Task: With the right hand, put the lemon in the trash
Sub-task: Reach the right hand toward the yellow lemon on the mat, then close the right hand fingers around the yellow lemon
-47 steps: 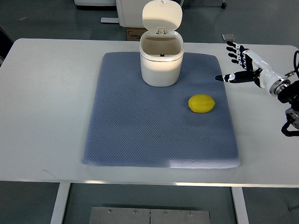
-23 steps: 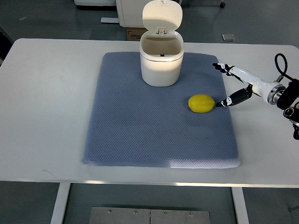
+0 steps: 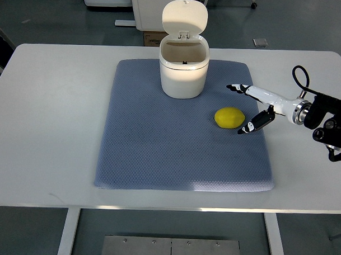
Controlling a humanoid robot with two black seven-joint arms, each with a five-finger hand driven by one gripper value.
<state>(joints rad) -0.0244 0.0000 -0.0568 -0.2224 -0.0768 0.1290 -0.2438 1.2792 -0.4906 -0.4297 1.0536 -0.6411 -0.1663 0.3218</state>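
We hold our right hand [image 3: 247,108] wide open just beside the lemon [image 3: 229,118], fingers and thumb bracketing it to grasp, bin [image 3: 183,72] open nearby.

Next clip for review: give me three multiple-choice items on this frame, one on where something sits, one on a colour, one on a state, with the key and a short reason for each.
1. Where is the lemon?
A. inside the trash can
B. on the blue mat, right of and nearer than the trash can
C. on the bare table

2. What colour is the trash can?
A. white
B. green
C. black

3. What is the state of the right hand?
A. closed around the lemon
B. open beside the lemon, holding nothing
C. out of view

Key:
1 B, the lemon lies on the mat, outside the can.
2 A, its body and raised lid are white.
3 B, its fingers are spread at the lemon's right side, with no grasp visible.
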